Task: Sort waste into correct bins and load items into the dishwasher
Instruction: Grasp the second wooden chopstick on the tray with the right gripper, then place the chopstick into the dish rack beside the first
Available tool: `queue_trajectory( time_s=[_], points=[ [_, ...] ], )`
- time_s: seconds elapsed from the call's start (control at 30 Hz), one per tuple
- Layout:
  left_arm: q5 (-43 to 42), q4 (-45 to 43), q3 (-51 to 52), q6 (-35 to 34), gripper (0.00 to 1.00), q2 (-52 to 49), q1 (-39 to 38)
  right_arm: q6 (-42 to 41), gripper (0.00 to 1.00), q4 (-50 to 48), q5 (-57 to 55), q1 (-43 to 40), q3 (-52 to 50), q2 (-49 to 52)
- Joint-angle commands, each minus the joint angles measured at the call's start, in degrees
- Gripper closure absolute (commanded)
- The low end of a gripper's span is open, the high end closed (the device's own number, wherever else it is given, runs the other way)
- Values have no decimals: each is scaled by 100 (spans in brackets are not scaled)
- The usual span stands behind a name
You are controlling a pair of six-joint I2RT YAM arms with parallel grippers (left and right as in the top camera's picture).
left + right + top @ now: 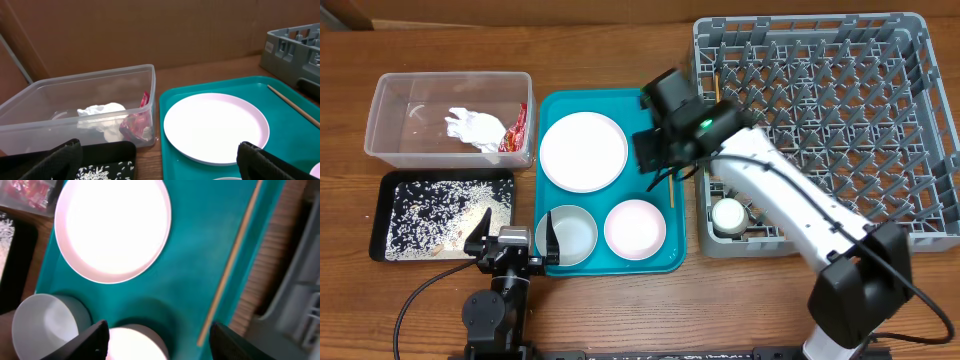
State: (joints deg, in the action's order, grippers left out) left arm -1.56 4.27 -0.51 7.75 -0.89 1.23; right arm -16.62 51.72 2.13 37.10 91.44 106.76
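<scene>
Overhead view: waste sorting is judged done. The napkin [472,128] and red wrapper [517,130] are seen in the clear tub [450,78], and rice [430,215] is spread in the black tray [445,174]. Loading is judged barely begun: only the cup [727,215] and a chopstick are seen in the dish rack [800,20], the cup at its near-left corner. The plate [583,151], a bowl [570,235], a second bowl [635,228] and one chopstick [673,190] are left on the teal tray [560,105].

The right gripper [665,150] is held over the tray's right side, just by the chopstick. The left gripper [515,237] is set at the tray's near-left edge, beside the first bowl.

Right wrist view: its fingers [97,337] are shown spread with nothing between them. The chopstick is shown along the tray's right edge, apart from both fingers; overhead it is partly hidden by the arm. Left wrist view: its fingers [60,160] are spread and empty, and the wrapper is shown against the tub wall beside the napkin. The cup is shown overhead only.
</scene>
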Motion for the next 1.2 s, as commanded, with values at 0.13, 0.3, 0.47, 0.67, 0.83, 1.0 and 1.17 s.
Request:
queue_trajectory(
  time_s=[0.13,0.3,0.47,0.67,0.83,1.0,1.17],
  points=[
    [-83,2,24,107,0,63,22,-616,41,-505,-1355,94,-459,946],
    [-83,2,24,107,0,63,22,-603,48,-778,-1300,-155,-461,1403],
    [-83,2,24,107,0,63,22,-592,68,-857,-785,-278,-466,1626],
    [-83,2,24,109,0,63,22,-595,96,-841,-326,-256,-461,1657],
    [-83,0,24,109,0,63,22,-595,96,-376,-328,-229,39,1473],
    [-83,2,24,107,0,63,22,-592,96,103,-337,-352,785,966],
    [-83,2,24,109,0,57,22,-442,96,446,-352,-772,1344,260]
  ],
)
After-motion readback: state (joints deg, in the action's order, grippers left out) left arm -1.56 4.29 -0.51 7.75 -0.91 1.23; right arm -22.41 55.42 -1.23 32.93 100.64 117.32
